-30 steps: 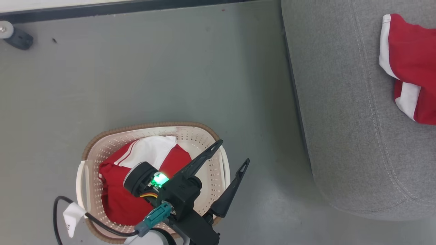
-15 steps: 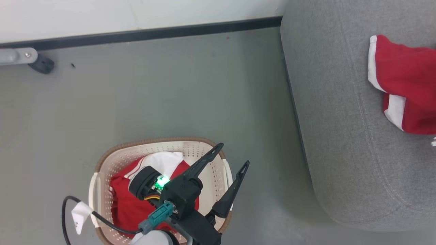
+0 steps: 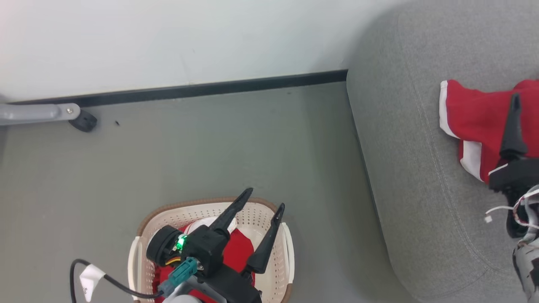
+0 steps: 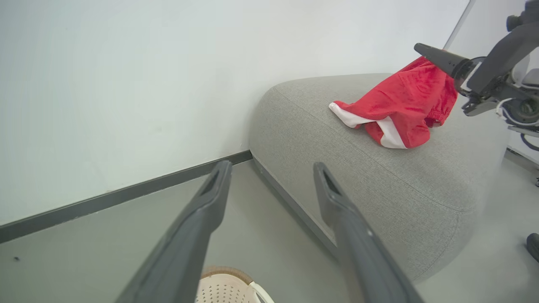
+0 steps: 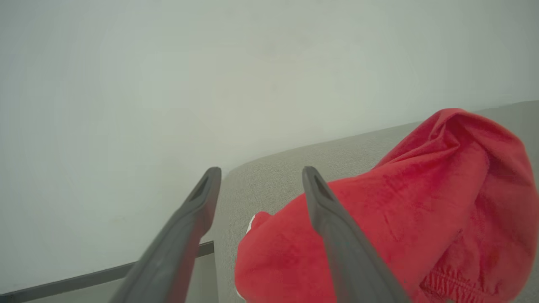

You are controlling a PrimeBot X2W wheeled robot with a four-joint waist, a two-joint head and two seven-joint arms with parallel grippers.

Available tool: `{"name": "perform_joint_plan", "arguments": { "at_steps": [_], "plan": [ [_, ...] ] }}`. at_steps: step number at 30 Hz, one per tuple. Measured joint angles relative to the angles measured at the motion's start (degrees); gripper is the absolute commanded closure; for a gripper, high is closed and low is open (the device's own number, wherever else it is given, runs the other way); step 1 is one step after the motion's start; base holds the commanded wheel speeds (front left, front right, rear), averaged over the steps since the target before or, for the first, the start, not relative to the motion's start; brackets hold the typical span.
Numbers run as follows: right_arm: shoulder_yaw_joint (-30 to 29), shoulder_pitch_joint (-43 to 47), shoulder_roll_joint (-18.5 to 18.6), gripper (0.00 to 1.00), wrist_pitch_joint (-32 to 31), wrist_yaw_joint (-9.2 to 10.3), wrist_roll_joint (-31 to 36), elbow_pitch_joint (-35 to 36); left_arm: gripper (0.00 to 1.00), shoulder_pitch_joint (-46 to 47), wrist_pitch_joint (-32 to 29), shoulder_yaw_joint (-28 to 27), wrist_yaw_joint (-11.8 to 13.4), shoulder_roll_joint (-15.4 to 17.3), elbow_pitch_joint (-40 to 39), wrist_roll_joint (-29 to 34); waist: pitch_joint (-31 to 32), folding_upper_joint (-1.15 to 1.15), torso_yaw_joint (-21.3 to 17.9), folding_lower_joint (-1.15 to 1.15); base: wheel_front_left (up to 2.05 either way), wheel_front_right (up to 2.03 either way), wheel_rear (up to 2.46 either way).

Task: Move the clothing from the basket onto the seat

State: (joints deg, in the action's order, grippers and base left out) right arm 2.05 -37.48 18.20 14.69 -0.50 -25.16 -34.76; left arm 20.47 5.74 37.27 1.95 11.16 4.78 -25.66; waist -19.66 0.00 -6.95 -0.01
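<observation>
The cream basket (image 3: 168, 209) with a brown rim stands on the floor at the bottom of the head view. Red and white clothing (image 3: 239, 249) lies inside it, mostly hidden by my left arm. My left gripper (image 3: 266, 198) hovers over the basket, open and empty, its fingers pointing toward the wall; the same open gripper (image 4: 273, 165) rises from the bottom of the left wrist view. Another red garment (image 3: 476, 113) lies on the grey seat (image 3: 412, 168). My right gripper (image 5: 261, 170) is open just above that garment (image 5: 400, 219), holding nothing. One of its fingers (image 3: 513, 126) crosses the fabric.
A white wall with a black baseboard (image 3: 189, 89) runs behind the grey floor (image 3: 210, 147). A grey furniture leg with a black foot (image 3: 82, 121) sits at the left. A black cable with a white tag (image 3: 89, 277) hangs by my left arm.
The head view has tilted up, so the wall now shows. My right gripper has come into sight at the right edge over the garment on the seat. The left gripper stays open above the basket.
</observation>
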Motion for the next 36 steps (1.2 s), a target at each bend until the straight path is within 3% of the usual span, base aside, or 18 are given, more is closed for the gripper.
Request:
{"name": "perform_joint_plan", "arguments": {
  "at_steps": [18,28,36],
  "plan": [
    [6.0,13.7,-4.5,0.00,0.0,-1.77,3.5,11.0,0.00,-6.0,3.8,-6.6,3.8,-0.2,2.7,-2.2,8.5,0.00,5.4,0.00,0.00,0.00,0.00],
    [8.4,21.0,-7.1,0.00,0.0,-1.69,4.0,14.4,0.00,-10.9,5.8,-12.9,4.8,0.6,4.4,-2.2,13.1,0.00,8.3,0.01,0.00,0.00,0.00],
    [8.9,27.6,-7.3,0.00,0.0,-0.94,4.5,17.1,0.00,-14.3,6.5,-14.9,5.1,0.0,5.0,-2.3,16.3,-0.01,9.2,0.00,0.00,0.00,0.00]
  ]
}}
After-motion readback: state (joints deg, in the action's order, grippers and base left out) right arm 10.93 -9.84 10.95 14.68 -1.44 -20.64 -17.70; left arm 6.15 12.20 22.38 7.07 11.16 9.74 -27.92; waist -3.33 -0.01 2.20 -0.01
